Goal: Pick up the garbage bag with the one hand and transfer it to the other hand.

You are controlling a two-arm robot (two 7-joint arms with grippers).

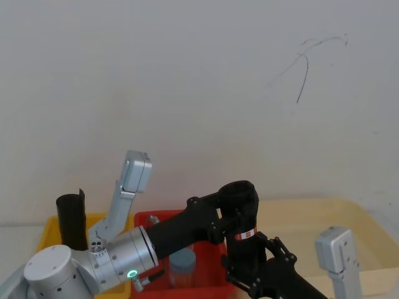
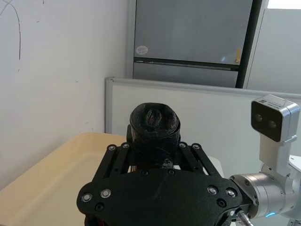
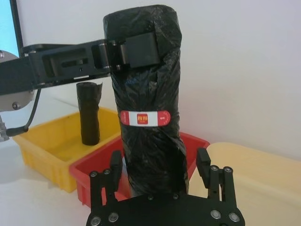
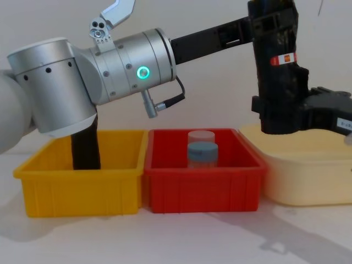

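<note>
Yellow plastic forms the leftmost bin (image 4: 77,187) on the white tabletop (image 4: 165,236), and a plain black roll (image 4: 85,148) stands upright inside it. Above that bin the thick silver-grey left arm (image 4: 126,60), with a glowing green ring (image 4: 143,72), reaches rightward across the scene. Just right of the yellow bin and touching it sits a red bin (image 4: 203,187). It holds two jars, a clear-lidded one (image 4: 201,136) at the far side and a grey-blue-lidded one (image 4: 202,154) nearer. Further right, the garbage bag (image 4: 278,82), a tall roll of crinkly black film, hangs upright in the air. It is well above the tabletop, roughly over the spot where the red bin meets the tub to its right. A red-and-white label (image 4: 285,58) bands it partway down. The left tool (image 4: 272,22) is clenched on the bag's upper end, its fingers pressed against the film on both sides. The right tool (image 3: 160,162) comes in from the right edge and brackets the bag's lower end. Its jaws are spread, with one finger against the film and the other finger (image 3: 203,162) standing slightly clear of it. A cream tub (image 4: 308,176) sits at the far right, beside the red bin.
</note>
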